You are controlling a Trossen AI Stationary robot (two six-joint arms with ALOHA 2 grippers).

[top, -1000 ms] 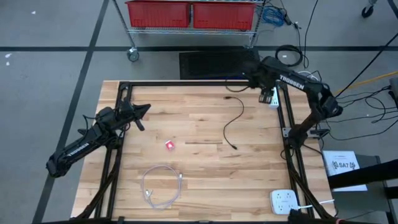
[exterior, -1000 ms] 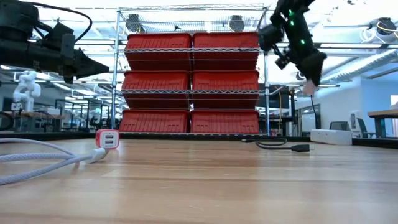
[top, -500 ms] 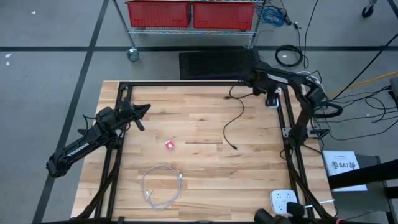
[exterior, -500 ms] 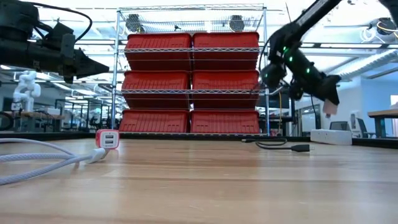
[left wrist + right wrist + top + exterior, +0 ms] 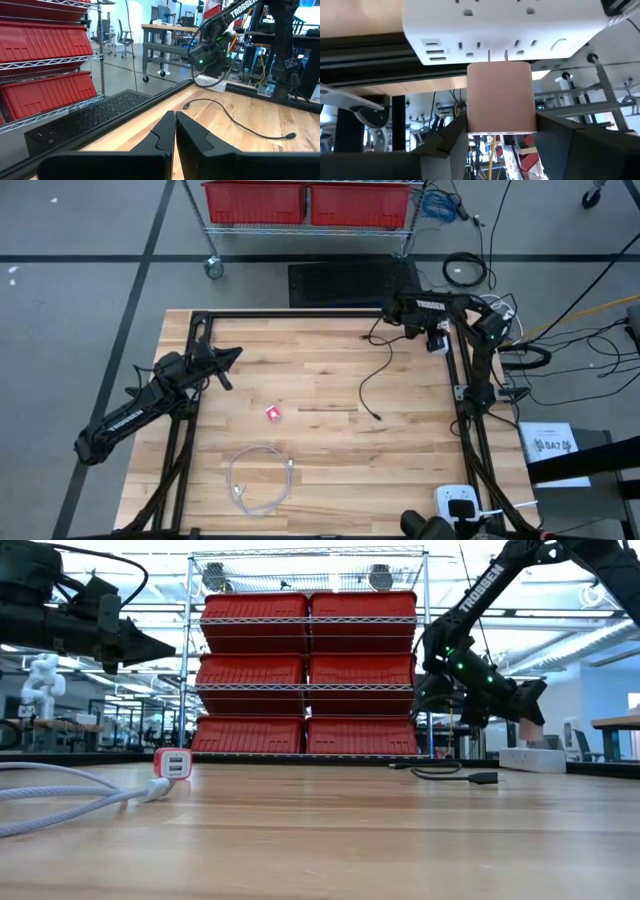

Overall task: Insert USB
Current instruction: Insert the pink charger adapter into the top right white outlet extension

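My right gripper [image 5: 524, 726] hangs over the table's far right corner, shut on a pale pink charger block [image 5: 500, 97]. The block's two prongs [image 5: 497, 55] point at the face of a white power strip [image 5: 505, 25], which lies flat by the right rail [image 5: 438, 340]. A black cable [image 5: 375, 375] lies on the wood, with its USB plug [image 5: 377, 416] near the middle. A red charger [image 5: 272, 413] stands left of it, and a white cable [image 5: 262, 480] lies coiled nearer. My left gripper [image 5: 236, 355] waits shut and level at the far left. My right gripper pinches the pink block by two opposite sides [image 5: 476, 125] between its two fingers [image 5: 447, 142], at the end away from the prongs. The fingers slant down toward the far right corner. The block is lifted clear of the table; whether its prongs touch the strip, I cannot tell.
A second white power strip [image 5: 458, 505] lies at the near right corner, with something dark [image 5: 430, 528] beside it at the table's near edge. Black frame rails [image 5: 470, 410] run along the table's sides. A shelf of red bins [image 5: 308, 675] stands beyond the far edge.
My right gripper has come down from high above the table toward the power strip at the far right, turning and tipping up to a flatter slant as it went. It has kept the pink block between its fingers.
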